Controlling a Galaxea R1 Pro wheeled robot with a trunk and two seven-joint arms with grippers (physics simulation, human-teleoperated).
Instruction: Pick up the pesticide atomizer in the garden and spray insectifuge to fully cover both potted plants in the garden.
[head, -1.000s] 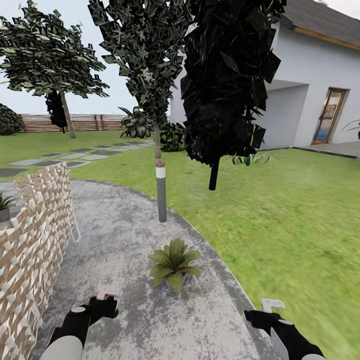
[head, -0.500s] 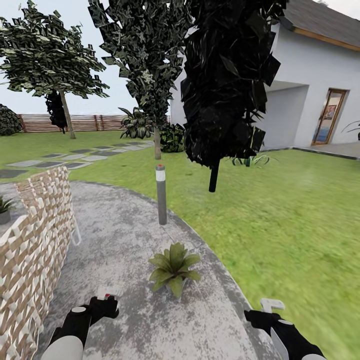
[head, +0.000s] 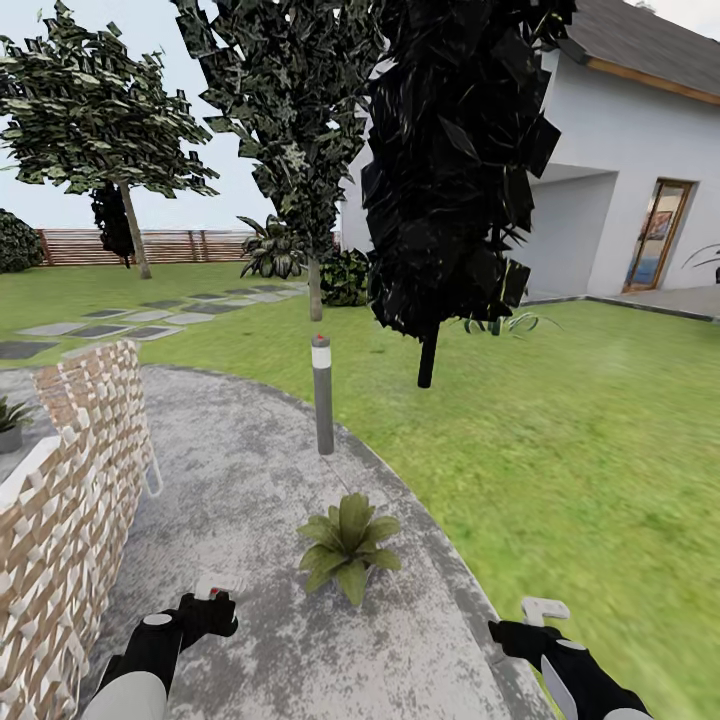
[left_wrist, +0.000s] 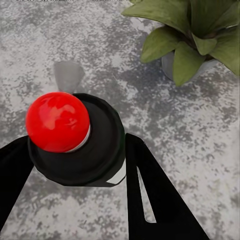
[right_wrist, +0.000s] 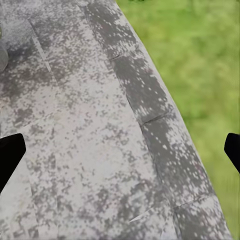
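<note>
Mottled grey paved patio (head: 250, 470) curving beside green lawn (head: 560, 440), white house behind.

Left hand (left_wrist: 75, 165) is clamped on a dark spray bottle with a red ball top (left_wrist: 57, 121); right hand (head: 530, 625) hangs spread open over the paving. Just ahead sits a broad-leaved green potted plant (head: 347, 545), beyond it a grey bollard light (head: 322, 395).

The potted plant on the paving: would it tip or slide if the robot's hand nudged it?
The potted plant would probably slide rather than tip: it sits low, its leaves spreading wider than the little grey pot. The leaves look soft, so they would likely bend first.
</note>
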